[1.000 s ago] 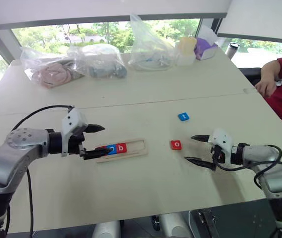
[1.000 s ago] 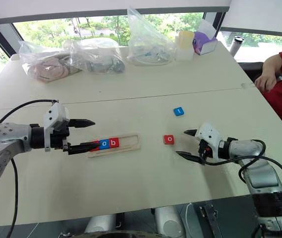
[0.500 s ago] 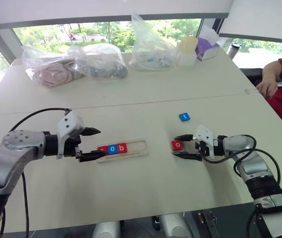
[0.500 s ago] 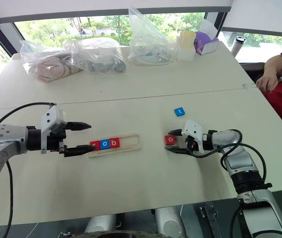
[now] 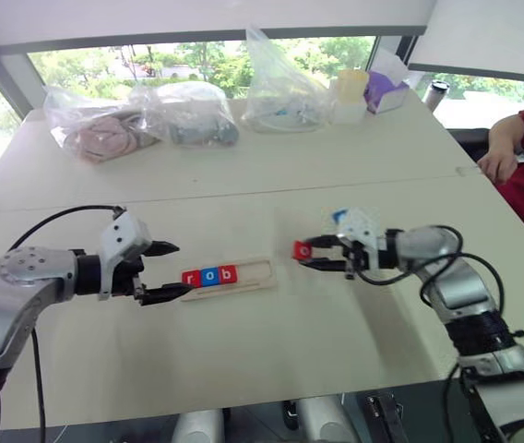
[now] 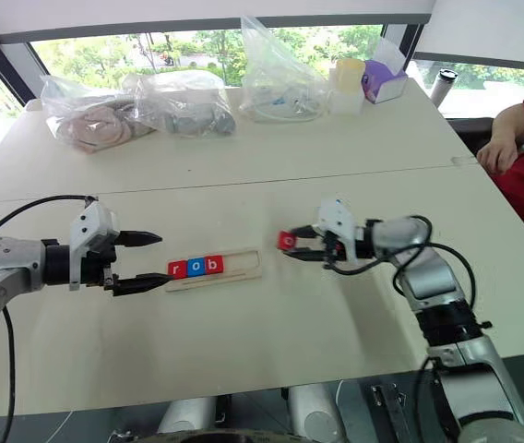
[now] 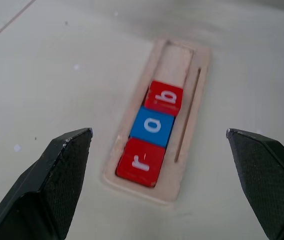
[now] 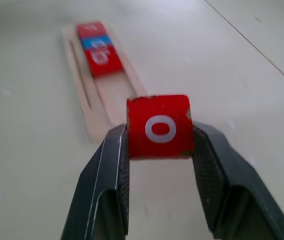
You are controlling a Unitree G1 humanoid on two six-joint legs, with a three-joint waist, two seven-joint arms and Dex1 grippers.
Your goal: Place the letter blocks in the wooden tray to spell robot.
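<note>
The wooden tray lies mid-table with three letter blocks in its left end: red r, blue o and red b. The tray's right part is bare. My right gripper is shut on a red o block and holds it in the air just right of the tray's right end. A bit of the blue t block peeks out behind that gripper. My left gripper stands open just off the tray's left end, its fingers wide apart and touching nothing.
Several clear plastic bags with things inside, a purple box and a dark cup line the far side of the table. A person's red-sleeved arm rests at the right edge.
My right gripper closed on the red o block, lifted it off the table and carried it left toward the tray. My left gripper drew back slightly from the tray's left end, still open.
</note>
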